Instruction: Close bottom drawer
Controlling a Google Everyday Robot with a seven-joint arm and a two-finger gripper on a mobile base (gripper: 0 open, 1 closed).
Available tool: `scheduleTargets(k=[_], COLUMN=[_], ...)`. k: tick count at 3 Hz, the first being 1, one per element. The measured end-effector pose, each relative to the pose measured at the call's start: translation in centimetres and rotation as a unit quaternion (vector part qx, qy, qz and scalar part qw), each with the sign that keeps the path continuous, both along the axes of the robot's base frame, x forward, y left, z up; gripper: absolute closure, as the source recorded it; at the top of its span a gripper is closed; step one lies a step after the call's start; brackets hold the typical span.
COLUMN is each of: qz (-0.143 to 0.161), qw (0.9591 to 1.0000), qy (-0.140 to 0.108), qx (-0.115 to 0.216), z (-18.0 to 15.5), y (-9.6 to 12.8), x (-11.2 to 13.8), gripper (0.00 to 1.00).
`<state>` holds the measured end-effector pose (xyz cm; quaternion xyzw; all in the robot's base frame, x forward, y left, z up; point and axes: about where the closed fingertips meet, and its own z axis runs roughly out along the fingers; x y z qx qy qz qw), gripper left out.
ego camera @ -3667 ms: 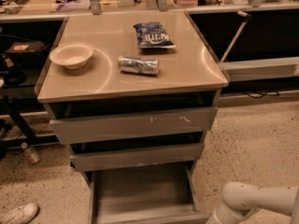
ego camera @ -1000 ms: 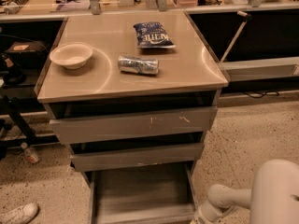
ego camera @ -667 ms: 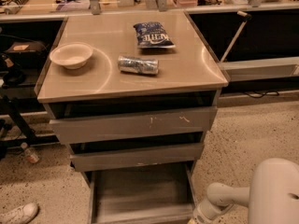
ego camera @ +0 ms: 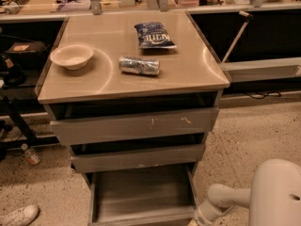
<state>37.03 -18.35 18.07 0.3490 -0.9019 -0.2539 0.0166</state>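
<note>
The bottom drawer (ego camera: 141, 194) of the grey cabinet is pulled far out toward me. Its shallow grey tray shows, and nothing shows inside it. Its narrow flat front (ego camera: 141, 218) lies at the lower frame edge. My white arm (ego camera: 221, 199) reaches in from the lower right, and its wrist end (ego camera: 200, 218) sits beside the drawer's front right corner. The gripper itself is cut off below the frame edge, so it is out of view.
The top drawer (ego camera: 136, 125), with pale scratches, and the middle drawer (ego camera: 138, 157) stand slightly open. On the cabinet top (ego camera: 188, 74) are a white bowl (ego camera: 71, 55), a crushed can (ego camera: 138, 65) and a blue chip bag (ego camera: 154, 35). A shoe (ego camera: 16, 215) lies at the lower left.
My arm has swung in from the lower right, and its wrist end now sits lower and further left, by the drawer's front right corner. The drawers have not moved.
</note>
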Motion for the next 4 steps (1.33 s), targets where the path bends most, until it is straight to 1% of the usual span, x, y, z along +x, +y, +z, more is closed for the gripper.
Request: scheduleTargets(k=[2,3,4], qz=[0.000,0.000,0.000], qw=[1.0000,1.0000,1.0000], qy=[0.000,0.000,0.000], qx=[0.000,0.000,0.000], z=[0.00,-0.01,-0.01], y=[0.00,0.01,0.01], x=[0.00,-0.01,-0.01], gripper=[0.14,0.00,0.00])
